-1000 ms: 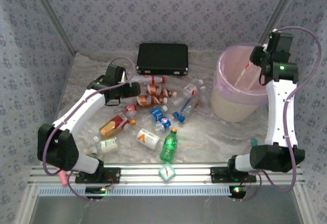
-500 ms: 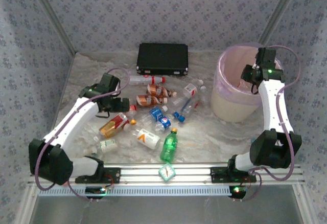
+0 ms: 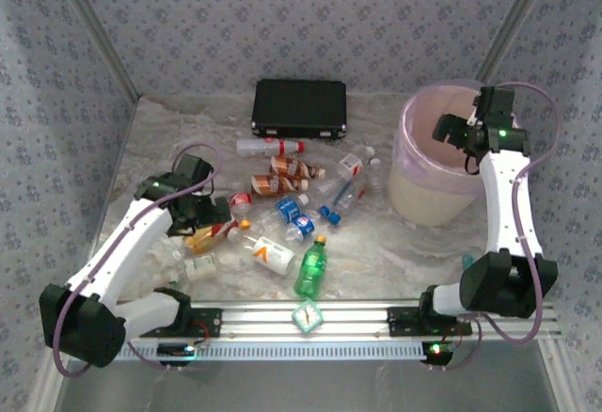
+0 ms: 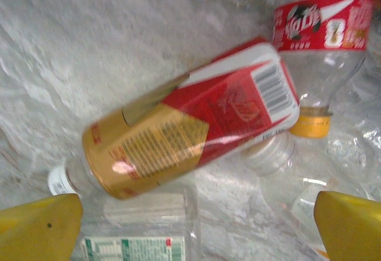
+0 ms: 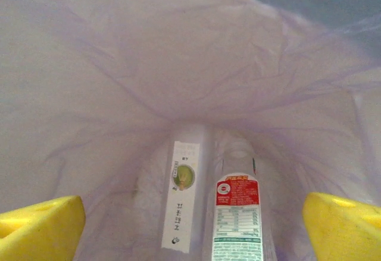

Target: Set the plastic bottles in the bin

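Now left fingers [image 3: 199, 216] spread, empty, over orange-brown bottle [image 4: 178, 130]; right fingers [image 3: 442, 133] spread, empty, over bin [image 3: 423, 196] mouth.

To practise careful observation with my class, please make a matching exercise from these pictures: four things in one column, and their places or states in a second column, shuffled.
Column 1
1. green bottle
2. black case
3. left claw
4. right claw

Column 2
a. open, above the bag inside the bin
b. lying nearest the near edge of the table
c. at the table's far edge
d. open, over the orange-brown bottle

Pairs: 1-b, 2-c, 3-d, 4-a
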Controlling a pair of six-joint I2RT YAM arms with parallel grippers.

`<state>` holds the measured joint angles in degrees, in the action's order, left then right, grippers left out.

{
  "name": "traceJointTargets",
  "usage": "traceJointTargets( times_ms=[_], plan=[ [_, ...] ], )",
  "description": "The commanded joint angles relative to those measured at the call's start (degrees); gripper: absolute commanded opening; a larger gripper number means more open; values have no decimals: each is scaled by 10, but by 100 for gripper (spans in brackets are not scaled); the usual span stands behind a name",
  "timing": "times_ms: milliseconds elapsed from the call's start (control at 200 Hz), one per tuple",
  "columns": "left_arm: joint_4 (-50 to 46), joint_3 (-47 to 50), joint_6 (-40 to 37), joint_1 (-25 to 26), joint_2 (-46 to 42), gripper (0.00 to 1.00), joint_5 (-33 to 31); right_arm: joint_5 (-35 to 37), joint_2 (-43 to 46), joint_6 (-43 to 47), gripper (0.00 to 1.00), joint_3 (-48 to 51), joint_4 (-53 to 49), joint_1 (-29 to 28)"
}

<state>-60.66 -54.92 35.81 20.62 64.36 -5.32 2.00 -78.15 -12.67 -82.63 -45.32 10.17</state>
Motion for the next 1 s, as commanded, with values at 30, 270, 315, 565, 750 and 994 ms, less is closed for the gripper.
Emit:
traceJointTargets(
  times_ms=[30, 270, 315, 565, 750, 994],
  plan=[
    [-42, 18, 52, -1, -8, 100, 11, -31, 36, -11, 98, -21, -28, 3],
    [17, 43, 41, -3, 34, 100, 4, -51, 70, -17, 98, -34, -30, 1],
    [34, 43, 35, -4, 49, 100, 4, -53, 76, -17, 98, -34, -29, 1],
    [107, 51, 32, -8, 110, 98, 8, -54, 94, -21, 98, -31, -28, 3],
    [144, 56, 13, -36, 142, 100, -15, -57, 98, -17, 98, -27, -27, 5],
    [248, 53, 4, -79, 172, 100, -29, -64, 102, -18, 98, -23, -21, 5]
  ],
)
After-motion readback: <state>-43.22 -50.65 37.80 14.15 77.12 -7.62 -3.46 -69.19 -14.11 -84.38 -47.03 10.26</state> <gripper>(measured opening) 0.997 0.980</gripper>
